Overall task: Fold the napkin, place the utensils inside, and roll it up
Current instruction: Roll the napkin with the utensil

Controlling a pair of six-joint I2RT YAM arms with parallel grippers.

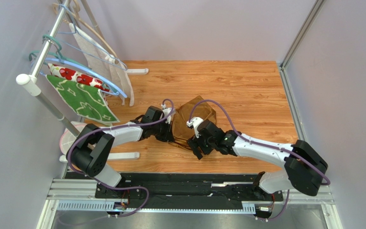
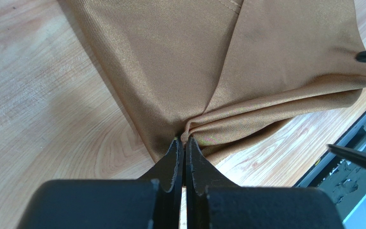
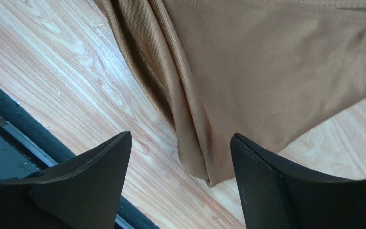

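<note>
The left gripper point(image 2: 185, 140) is seen with its jaws pressed together on a bunched edge of the napkin point(image 2: 180, 57), the golden-brown cloth being gathered into small pleats where it enters the black fingertips. The right gripper point(image 3: 180, 136) is held with its jaws wide apart, and nothing is clamped between them; a folded corner of the napkin is seen in the gap between the two fingers, just above the wooden table point(image 1: 247, 86), though contact with either finger cannot be made out. From the pinched edge the cloth is spread away across the table in doubled layers, with one long diagonal crease and a stitched hem shown at its far side. In the overhead view the napkin is found near the middle of the table, partly covered by both wrists, with the left gripper at its left edge and the right gripper at its near edge. A black rail point(image 1: 185, 191) is set along the near edge of the table. At the far left a rack point(image 1: 37, 71) is hung with a green leaf-patterned cloth point(image 1: 82, 100) and a white cloth with red flowers point(image 1: 72, 75), well apart from the napkin.
</note>
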